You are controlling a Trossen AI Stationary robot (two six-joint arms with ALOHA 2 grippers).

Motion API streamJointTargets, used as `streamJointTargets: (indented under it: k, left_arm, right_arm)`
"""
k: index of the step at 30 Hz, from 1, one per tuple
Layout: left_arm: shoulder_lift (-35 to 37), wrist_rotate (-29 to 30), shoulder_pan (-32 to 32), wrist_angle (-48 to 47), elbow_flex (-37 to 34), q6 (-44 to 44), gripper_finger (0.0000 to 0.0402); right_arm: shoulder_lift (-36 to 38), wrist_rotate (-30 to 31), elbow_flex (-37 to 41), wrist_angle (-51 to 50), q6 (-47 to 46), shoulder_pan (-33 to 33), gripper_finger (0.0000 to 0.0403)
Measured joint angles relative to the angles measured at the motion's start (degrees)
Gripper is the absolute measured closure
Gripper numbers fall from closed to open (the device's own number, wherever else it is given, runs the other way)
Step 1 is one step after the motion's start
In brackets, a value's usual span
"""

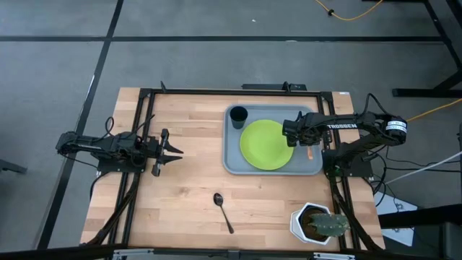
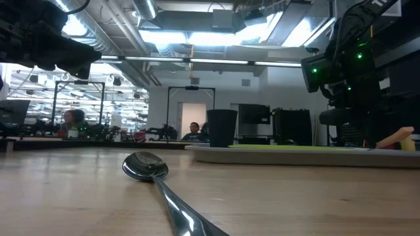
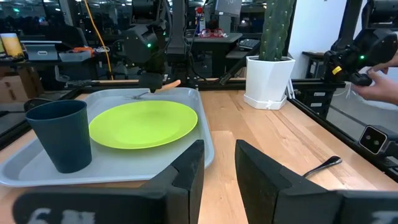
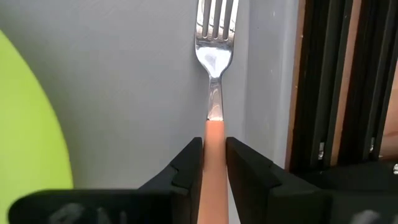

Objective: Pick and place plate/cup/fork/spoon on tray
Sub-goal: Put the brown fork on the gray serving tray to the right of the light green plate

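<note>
The lime-green plate (image 1: 267, 144) and the dark cup (image 1: 238, 114) rest on the grey-blue tray (image 1: 234, 162); both also show in the left wrist view, the plate (image 3: 144, 123) and the cup (image 3: 59, 134). My right gripper (image 1: 303, 137) is over the tray's right strip, shut on the orange-handled fork (image 4: 215, 74). The dark spoon (image 1: 222, 209) lies flat on the wood near the table's front, its bowl toward the far side. My left gripper (image 1: 173, 152) is open and empty, left of the tray. My right gripper pinches the fork's orange handle (image 4: 214, 140) between its two fingers (image 4: 188, 171), close behind the metal neck. The fork runs on ahead along the fingers. It is tilted, its tines (image 3: 140, 95) low over the tray floor and its handle end (image 2: 401, 136) raised.
A white hexagonal pot with a cactus (image 1: 317, 222) stands at the table's front right corner. A black frame rail (image 4: 323, 81) runs just beside the tray's right rim. Bare wood lies between my left gripper and the tray (image 1: 195, 123).
</note>
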State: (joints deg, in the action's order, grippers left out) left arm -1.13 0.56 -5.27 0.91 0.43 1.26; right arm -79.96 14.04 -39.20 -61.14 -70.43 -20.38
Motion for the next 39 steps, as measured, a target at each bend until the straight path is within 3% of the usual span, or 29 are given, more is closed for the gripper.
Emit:
streamJointTargets:
  k: [39]
  left_arm:
    - [0.0,0.0,0.0,0.0,0.0,0.0,0.0319]
  right_arm:
    - [0.0,1.4,0.0,1.1,0.1,1.9,0.0326]
